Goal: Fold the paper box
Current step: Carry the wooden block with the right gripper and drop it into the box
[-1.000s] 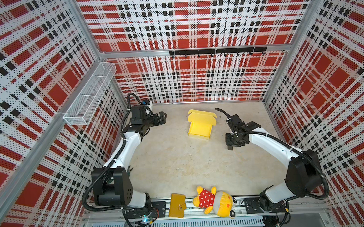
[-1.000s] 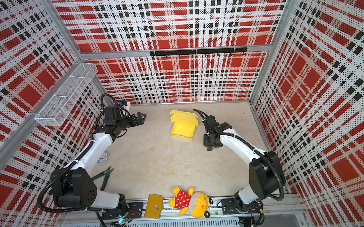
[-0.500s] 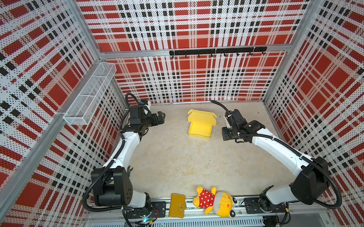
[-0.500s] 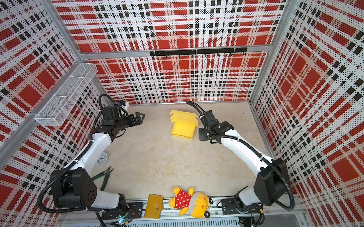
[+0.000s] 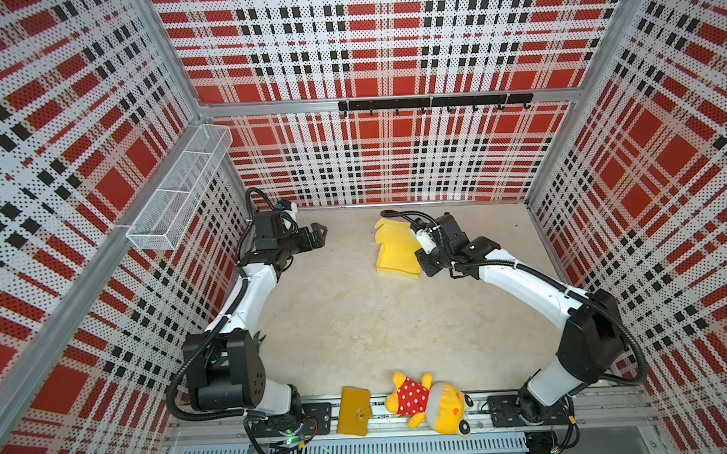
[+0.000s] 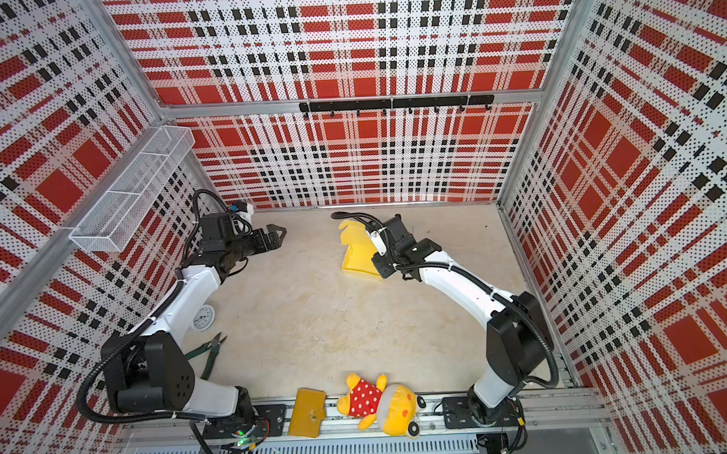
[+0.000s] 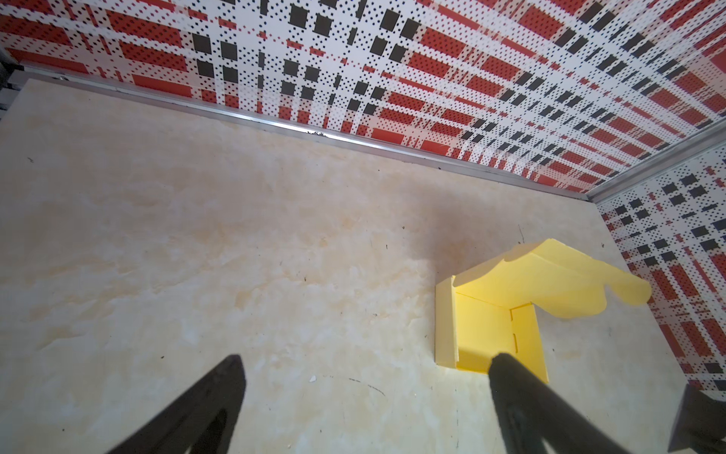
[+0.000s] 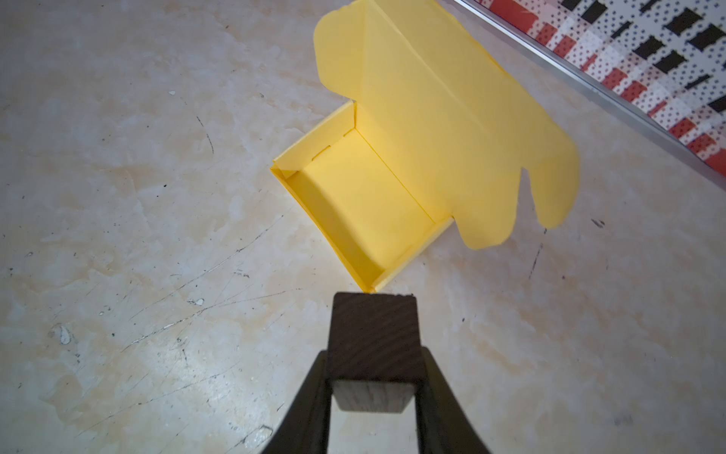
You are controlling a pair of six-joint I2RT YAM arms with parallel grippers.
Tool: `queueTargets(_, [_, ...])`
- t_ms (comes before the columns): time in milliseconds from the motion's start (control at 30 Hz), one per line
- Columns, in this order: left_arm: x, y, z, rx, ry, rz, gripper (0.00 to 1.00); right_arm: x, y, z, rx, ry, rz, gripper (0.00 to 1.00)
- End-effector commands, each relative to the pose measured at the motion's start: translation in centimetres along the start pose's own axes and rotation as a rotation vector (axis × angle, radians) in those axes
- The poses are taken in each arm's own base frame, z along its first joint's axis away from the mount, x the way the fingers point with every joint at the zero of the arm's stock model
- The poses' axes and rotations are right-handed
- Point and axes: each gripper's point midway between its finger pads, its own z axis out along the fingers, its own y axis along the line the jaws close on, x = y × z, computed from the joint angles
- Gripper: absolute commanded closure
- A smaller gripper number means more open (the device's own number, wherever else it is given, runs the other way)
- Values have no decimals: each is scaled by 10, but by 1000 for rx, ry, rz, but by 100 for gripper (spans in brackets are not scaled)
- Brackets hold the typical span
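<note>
Right gripper [image 5: 429, 268] swung in beside paper box [image 5: 396, 256] since 1 s ago; left gripper [image 5: 318, 233] barely shifted.
R jaws clamped on dark wood block [image 8: 373, 334]. Box's near corner sits just ahead of block's front edge; contact can't tell. Box is mid-back on table [image 5: 356, 319], tray open, lid up on far side, long side along lid hinge. L jaws wide open, empty, well apart on box's left. R arm nearer, so prob makes next fold.

You're seeing the pale yellow paper box [image 5: 396, 258] sitting toward the back of the surface [image 5: 356, 319], walls folded up, scalloped lid standing open.
</note>
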Motion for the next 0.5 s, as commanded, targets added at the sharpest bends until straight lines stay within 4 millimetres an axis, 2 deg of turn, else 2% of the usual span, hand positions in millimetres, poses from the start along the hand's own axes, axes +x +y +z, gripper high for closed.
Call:
queueTargets(0, [-3,1,5,16,-4,-12,1,-43,7,4,-26,-141,-182,95])
queueTargets(133, [1,3,11,17,13,-30,0,-51,15,26,-53,-141,-251,96])
queueTargets(300, [2,-1,14,33,21,-37,0,-48,13,56,-44,-57,-286,88])
queueTargets(467, [0,4,12,13,19,-37,1,-41,15,83,-60,14,-302,86])
